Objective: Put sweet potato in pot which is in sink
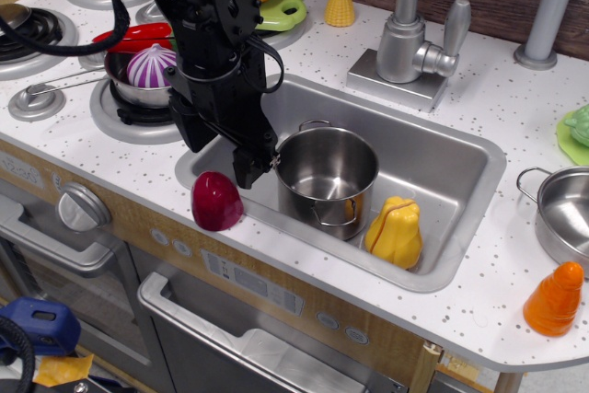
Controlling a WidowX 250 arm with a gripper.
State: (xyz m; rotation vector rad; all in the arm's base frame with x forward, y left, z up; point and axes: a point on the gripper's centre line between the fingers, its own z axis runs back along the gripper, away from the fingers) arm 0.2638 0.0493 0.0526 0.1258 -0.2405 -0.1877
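Sitting on the counter edge just outside the sink [460, 167], sweet potato [216, 201] not yet grasped. Pot [327, 178] upright in sink, empty. Gripper [247, 165] just above-right of potato; cannot tell its opening. Pickup and drop remain.

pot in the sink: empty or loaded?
Empty. The pot stands upright in the sink with bare steel inside; the sweet potato sits outside on the sink's front-left rim.
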